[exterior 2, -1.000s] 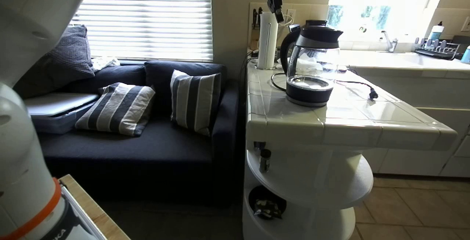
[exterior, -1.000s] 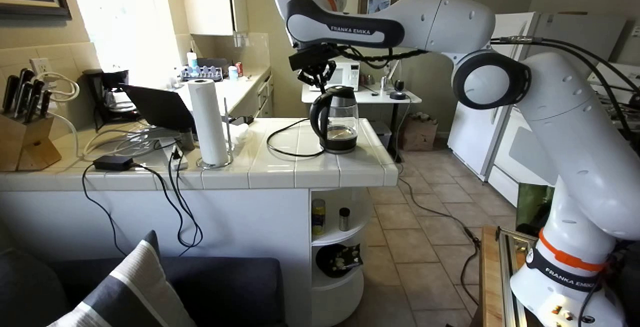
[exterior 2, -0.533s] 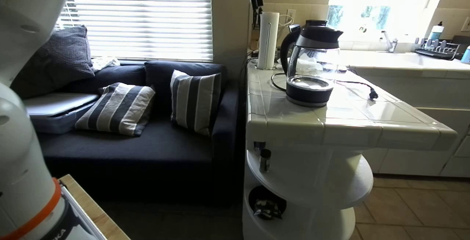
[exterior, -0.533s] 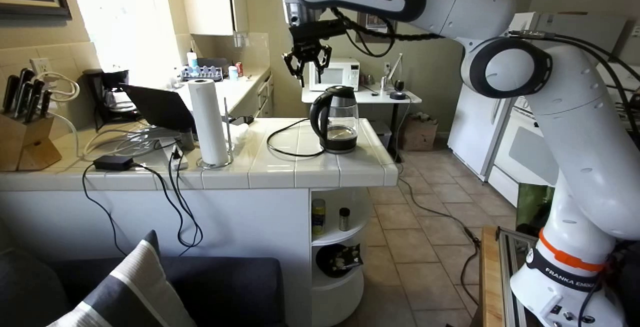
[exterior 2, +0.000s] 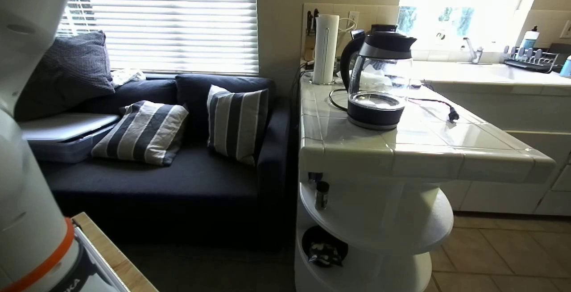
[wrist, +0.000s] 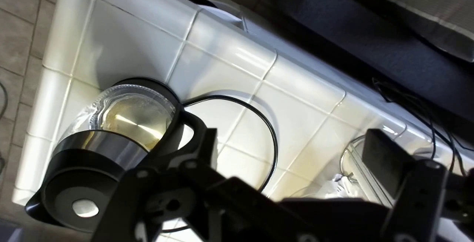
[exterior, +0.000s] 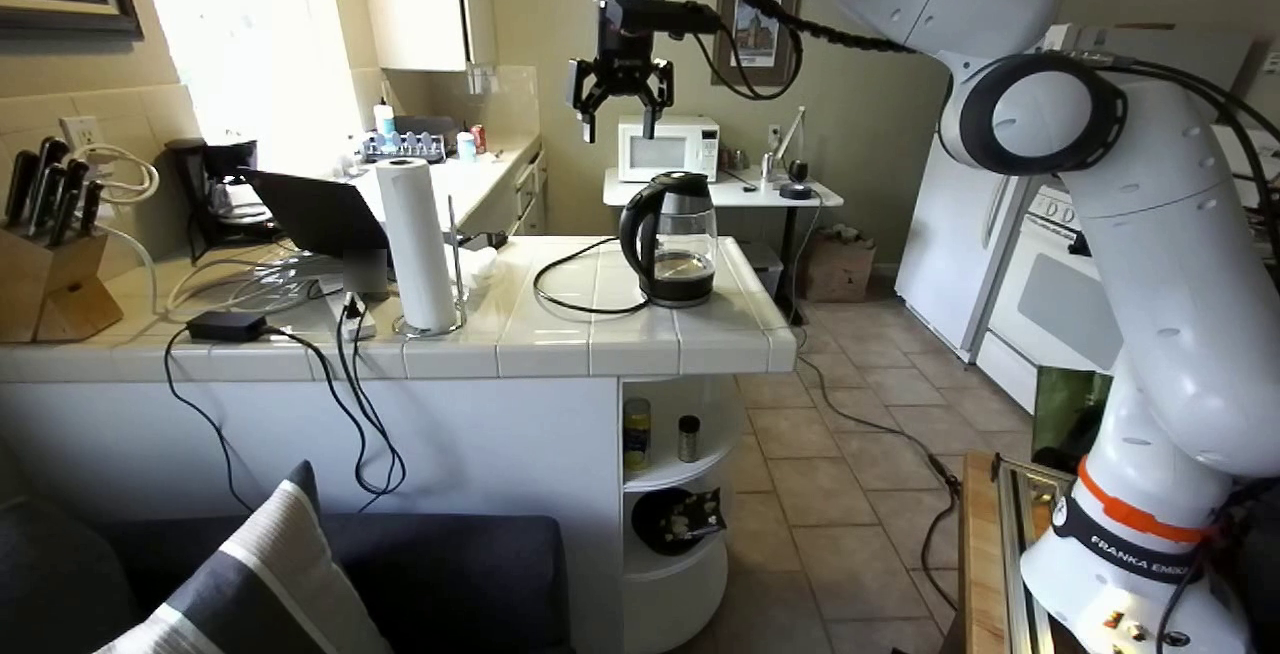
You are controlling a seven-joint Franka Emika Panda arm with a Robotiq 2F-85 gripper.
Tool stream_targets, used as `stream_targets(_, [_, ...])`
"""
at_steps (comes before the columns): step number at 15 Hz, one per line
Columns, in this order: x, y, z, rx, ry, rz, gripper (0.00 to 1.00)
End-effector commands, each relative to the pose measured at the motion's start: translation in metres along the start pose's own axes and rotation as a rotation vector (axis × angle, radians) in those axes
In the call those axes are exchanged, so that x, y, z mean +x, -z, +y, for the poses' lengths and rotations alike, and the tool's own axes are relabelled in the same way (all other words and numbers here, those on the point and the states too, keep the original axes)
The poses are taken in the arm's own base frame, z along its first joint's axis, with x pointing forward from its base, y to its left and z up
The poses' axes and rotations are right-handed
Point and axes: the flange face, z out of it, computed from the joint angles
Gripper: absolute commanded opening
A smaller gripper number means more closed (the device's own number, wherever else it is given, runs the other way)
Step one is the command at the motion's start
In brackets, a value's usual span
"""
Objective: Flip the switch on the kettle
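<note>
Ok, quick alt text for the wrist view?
Glass kettle at lower left on a white tiled counter, its black cord curving right; no switch can be made out. Open jaws at the bottom hold nothing, one hiding part of the kettle.

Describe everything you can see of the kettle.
The kettle has a clear, glassy jug, a gray collar, a closed black lid with a silvery disc, a black loop handle and a black bottom. It stands upright on the white tiled counter, near its end, a black cord looping beside it. The open pincer hangs higher, not touching it. No switch can be made out.
</note>
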Motion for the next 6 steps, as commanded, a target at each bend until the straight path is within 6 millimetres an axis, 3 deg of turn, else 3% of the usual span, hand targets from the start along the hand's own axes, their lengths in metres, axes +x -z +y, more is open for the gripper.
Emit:
stream_targets(1, [0.0011, 0.001, 0.0026, 0.001, 0.014, 0.001, 1.0])
stream_targets(6, [0.0016, 0.0013, 0.0034, -0.001, 0.016, 0.003, 1.0])
